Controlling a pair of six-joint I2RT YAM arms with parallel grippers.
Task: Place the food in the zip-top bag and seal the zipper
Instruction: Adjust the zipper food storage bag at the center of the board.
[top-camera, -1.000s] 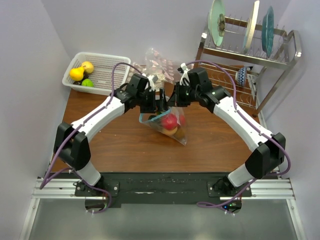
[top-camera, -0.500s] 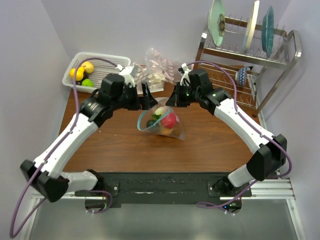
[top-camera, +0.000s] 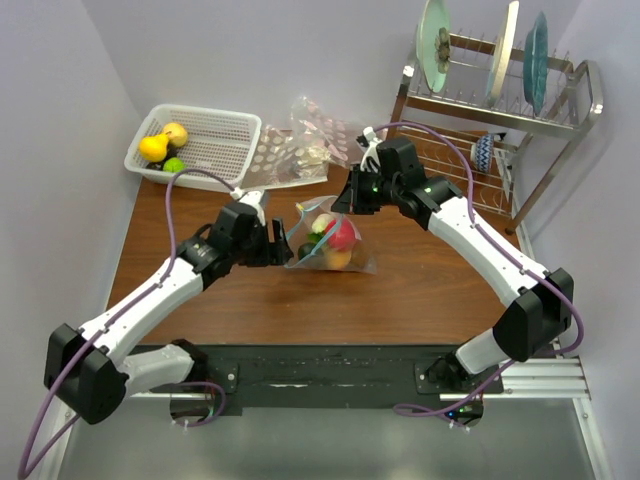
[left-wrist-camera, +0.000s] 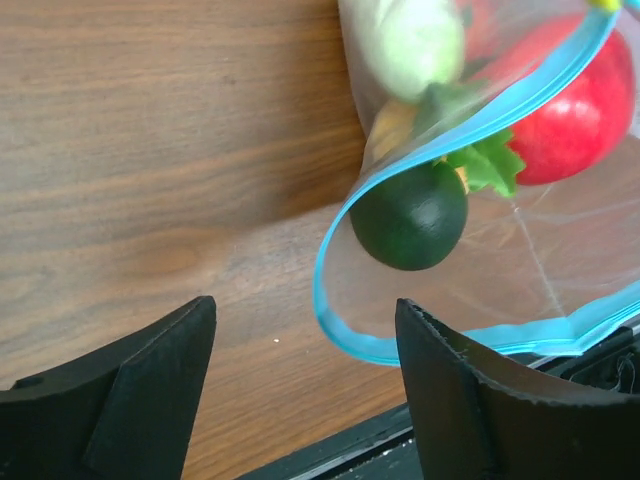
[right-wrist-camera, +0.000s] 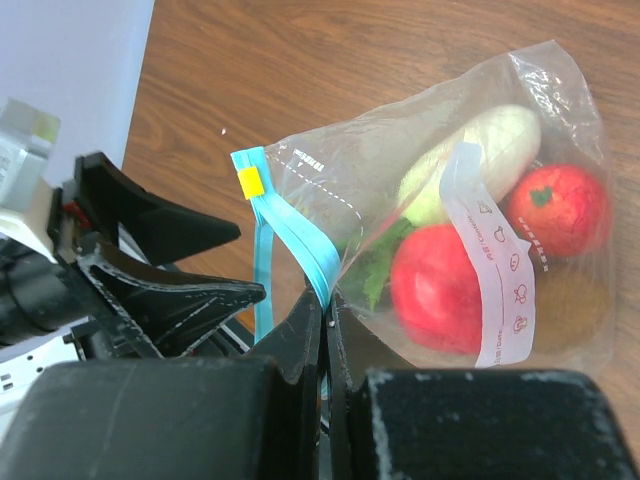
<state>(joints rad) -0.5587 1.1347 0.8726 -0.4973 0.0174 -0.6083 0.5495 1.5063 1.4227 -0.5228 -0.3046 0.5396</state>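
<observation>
Toward the near left of the counter (top-camera: 250, 300), the left claw (top-camera: 281, 246) is found with its fingers spread wide and nothing held between them. It is pointed at the open mouth of the zip-top bag (top-camera: 352, 262), just beside it and not touching. Half a second earlier this claw was recorded farther back, level with the right claw. A full second earlier it was at the bag's rim.

Just beyond, the bag is seen resting on the counter at mid-table, its zipper (left-wrist-camera: 322, 290) gaping in a loop. Food is noted inside: a dark green piece (left-wrist-camera: 410, 215) at the mouth, two red fruits (right-wrist-camera: 440, 290) and a pale long vegetable (right-wrist-camera: 470, 165). The bag is observed to lie flatter than before.

Behind the bag, the right claw (top-camera: 345, 200) is clamped on the zipper, and its position is unchanged.

At the far left, a white mesh basket (top-camera: 215, 140) is noted, with yellow, peach and green fruit in one corner. Clear dotted bags (top-camera: 290, 150) are seen beside it, and a dish rack (top-camera: 500, 110) at the far right.
</observation>
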